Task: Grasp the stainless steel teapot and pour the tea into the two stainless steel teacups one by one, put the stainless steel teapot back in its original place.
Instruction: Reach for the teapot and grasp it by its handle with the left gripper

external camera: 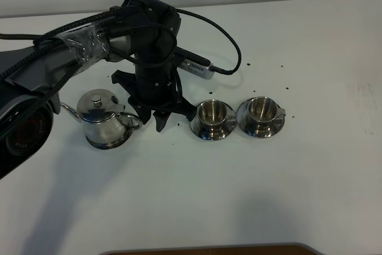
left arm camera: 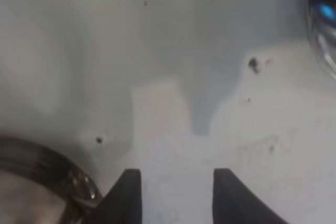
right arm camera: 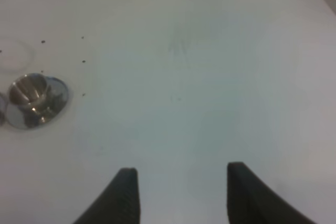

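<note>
The stainless steel teapot (external camera: 102,119) sits on the table, handle (external camera: 132,121) just beside the left gripper (external camera: 162,120), whose empty jaws stand apart, so a misjudged approach might shove the pot or knock the nearer teacup (external camera: 212,119).

Teapot (external camera: 102,117) upright, lidded, spout left; left teacup (external camera: 212,111), right teacup (external camera: 261,109) on saucers (external camera: 209,133), side by side.

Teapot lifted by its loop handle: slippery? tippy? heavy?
The teapot is polished steel, so the jaws would probably find its thin loop handle slippery, and the pot may swing in the grip. The body hangs to one side of the handle with the long spout opposite, so it likely tips spout-down. It is probably rigid. The lid hides any contents, so its weight is uncertain.
</note>
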{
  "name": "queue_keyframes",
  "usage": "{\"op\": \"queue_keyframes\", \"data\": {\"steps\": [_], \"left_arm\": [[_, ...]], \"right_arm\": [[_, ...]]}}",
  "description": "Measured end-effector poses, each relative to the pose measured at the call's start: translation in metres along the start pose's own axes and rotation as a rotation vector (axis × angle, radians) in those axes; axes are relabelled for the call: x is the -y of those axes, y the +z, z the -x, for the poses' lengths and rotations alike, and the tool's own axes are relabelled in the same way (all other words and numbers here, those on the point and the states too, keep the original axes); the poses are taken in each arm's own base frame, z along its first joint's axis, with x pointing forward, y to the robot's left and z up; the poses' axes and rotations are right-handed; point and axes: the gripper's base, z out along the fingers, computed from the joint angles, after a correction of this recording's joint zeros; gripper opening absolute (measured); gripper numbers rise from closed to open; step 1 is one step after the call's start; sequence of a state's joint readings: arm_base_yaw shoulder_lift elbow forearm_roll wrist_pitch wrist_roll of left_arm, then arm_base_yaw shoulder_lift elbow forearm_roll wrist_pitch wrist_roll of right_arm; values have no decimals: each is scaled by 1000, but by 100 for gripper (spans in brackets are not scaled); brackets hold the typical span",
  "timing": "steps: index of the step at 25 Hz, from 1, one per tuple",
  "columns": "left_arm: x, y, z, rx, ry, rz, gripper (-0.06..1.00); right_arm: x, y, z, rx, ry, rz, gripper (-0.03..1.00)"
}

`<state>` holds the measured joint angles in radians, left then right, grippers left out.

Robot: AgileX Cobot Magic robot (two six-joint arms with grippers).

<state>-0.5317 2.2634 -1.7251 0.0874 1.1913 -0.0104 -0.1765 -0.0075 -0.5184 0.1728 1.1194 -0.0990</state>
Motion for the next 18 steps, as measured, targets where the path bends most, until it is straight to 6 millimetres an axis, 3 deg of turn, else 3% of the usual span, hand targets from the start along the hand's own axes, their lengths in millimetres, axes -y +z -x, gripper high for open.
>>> {"op": "queue_keyframes", "data": {"steps": [7, 18], "left_arm": [[-1, -10, -20, -11, 3, 2, 37], [4, 17, -44, -138, 9, -23, 37]], "right_arm": [[0, 0, 0, 0, 0, 0, 39], [0, 0, 0, 0, 0, 0, 39]]}}
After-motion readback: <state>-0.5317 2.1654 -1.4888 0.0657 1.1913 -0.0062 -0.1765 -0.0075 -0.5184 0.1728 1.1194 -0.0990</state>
